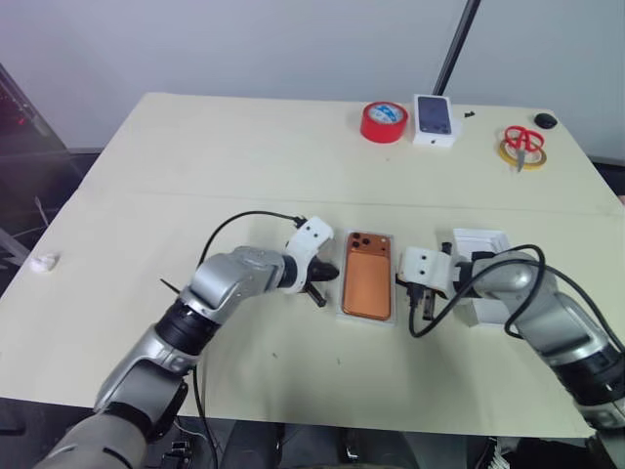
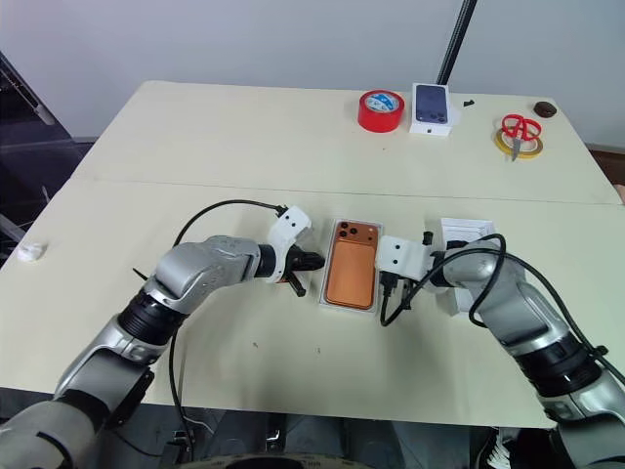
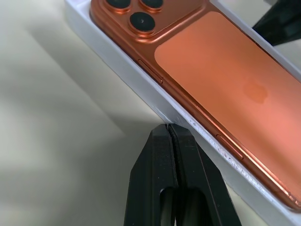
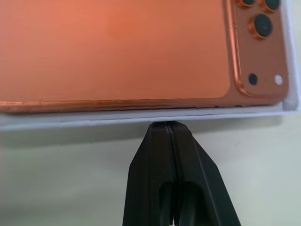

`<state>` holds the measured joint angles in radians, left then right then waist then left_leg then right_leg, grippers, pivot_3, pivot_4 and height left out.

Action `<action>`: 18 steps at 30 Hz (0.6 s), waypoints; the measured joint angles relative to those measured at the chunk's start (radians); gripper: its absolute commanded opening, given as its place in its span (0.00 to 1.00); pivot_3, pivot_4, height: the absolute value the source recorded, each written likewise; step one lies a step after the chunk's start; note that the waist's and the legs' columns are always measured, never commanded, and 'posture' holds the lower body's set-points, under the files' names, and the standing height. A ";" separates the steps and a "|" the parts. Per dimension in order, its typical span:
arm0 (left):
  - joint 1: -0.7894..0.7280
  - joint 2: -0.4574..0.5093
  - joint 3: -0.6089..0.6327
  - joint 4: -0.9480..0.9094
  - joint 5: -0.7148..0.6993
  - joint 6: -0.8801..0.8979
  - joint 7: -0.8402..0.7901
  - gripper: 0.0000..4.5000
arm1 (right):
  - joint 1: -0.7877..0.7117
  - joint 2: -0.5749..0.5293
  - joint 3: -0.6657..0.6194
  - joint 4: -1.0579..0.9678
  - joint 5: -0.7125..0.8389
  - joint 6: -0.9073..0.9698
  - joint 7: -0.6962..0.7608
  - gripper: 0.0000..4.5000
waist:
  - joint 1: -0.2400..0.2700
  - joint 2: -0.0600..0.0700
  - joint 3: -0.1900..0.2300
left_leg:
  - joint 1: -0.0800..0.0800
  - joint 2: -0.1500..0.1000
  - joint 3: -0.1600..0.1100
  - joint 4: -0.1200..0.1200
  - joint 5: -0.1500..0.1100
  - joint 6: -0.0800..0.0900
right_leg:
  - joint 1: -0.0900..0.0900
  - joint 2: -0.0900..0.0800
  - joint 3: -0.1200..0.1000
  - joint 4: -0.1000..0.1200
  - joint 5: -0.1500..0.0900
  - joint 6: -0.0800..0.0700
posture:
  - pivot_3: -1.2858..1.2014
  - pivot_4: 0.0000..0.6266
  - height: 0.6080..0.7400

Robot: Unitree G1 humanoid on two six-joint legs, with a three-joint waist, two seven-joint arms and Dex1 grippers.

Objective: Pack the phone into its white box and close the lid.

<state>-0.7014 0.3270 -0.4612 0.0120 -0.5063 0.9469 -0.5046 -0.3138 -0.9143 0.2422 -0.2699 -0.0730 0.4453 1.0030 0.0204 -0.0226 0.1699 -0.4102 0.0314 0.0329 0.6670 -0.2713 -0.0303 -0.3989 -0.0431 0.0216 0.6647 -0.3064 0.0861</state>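
Pale cream counter [image 1: 195,176] stretches out under a grey wall, and I take the phone [image 1: 367,275] as my landmark. It lies camera side up, seated in the white box [image 3: 117,70], whose thin rim shows around its edges; the box floor is hidden under it. My left pincer [image 1: 319,286] sits just beside the phone's left long edge, fingers pressed together on nothing, tips at the box rim; whether they actually touch the rim I cannot tell from the left wrist view. My right pincer [image 4: 167,126] is on the opposite long edge, clenched too and empty, its tips right up against the rim. In the head views its fingers are mostly hidden behind the white wrist housing and a black cable loop. To the right of the phone, beyond my right pincer, a white open tray [image 1: 480,242] lies on the counter, partly covered by my forearm, so I cannot say whether it is the lid. Far beyond the phone stand a red tape roll [image 1: 384,122] and a small white box with a dark phone picture [image 1: 435,119]; further right, red scissors [image 1: 523,143] rest on a yellow ring. Far left of the phone, near the counter edge, lies a small white crumpled thing [image 1: 42,262] I cannot identify.
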 measured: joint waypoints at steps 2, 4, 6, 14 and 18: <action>-0.017 -0.048 -0.010 0.034 0.020 0.001 -0.030 0.01 | 0.043 -0.036 -0.036 -0.012 0.004 0.000 0.011 0.00 | 0.002 0.000 0.000 | 0.000 -0.001 0.000 0.001 -0.001 0.001 | 0.001 -0.001 0.000 0.000 0.000 0.001 | 0.52 0.24 0.89; -0.025 -0.102 -0.019 0.068 0.037 0.001 -0.058 0.01 | 0.086 -0.076 -0.079 -0.017 0.010 -0.001 0.022 0.00 | 0.006 0.000 0.000 | 0.000 -0.001 0.000 0.002 -0.001 0.002 | 0.001 -0.002 0.000 -0.001 -0.001 0.001 | 0.52 0.24 0.89; -0.031 -0.137 -0.031 0.089 0.055 0.000 -0.085 0.01 | 0.126 -0.099 -0.116 -0.019 0.014 -0.001 0.026 0.00 | 0.005 0.000 0.000 | 0.000 -0.001 0.000 0.002 -0.001 0.002 | 0.001 -0.001 0.000 -0.001 -0.001 0.001 | 0.52 0.24 0.89; -0.041 -0.208 -0.062 0.125 0.110 -0.002 -0.155 0.01 | 0.227 -0.131 -0.210 -0.022 0.020 -0.015 0.023 0.00 | -0.007 0.001 0.000 | 0.001 -0.001 -0.001 0.001 -0.001 0.002 | 0.002 0.000 0.000 0.000 -0.001 0.001 | 0.52 0.24 0.89; -0.041 -0.218 -0.048 0.133 0.126 -0.002 -0.164 0.01 | 0.234 -0.131 -0.227 -0.022 0.030 -0.014 0.025 0.00 | -0.010 0.001 0.000 | 0.001 -0.001 -0.001 0.001 -0.001 0.002 | 0.002 0.000 0.000 0.001 -0.001 0.001 | 0.52 0.24 0.89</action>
<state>-0.7428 0.1089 -0.5095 0.1453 -0.3806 0.9447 -0.6691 -0.0799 -1.0456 0.0155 -0.2923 -0.0433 0.4318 1.0281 0.0100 -0.0220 0.1696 -0.4090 0.0306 0.0321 0.6683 -0.2726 -0.0280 -0.3973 -0.0433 0.0217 0.6654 -0.3071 0.0873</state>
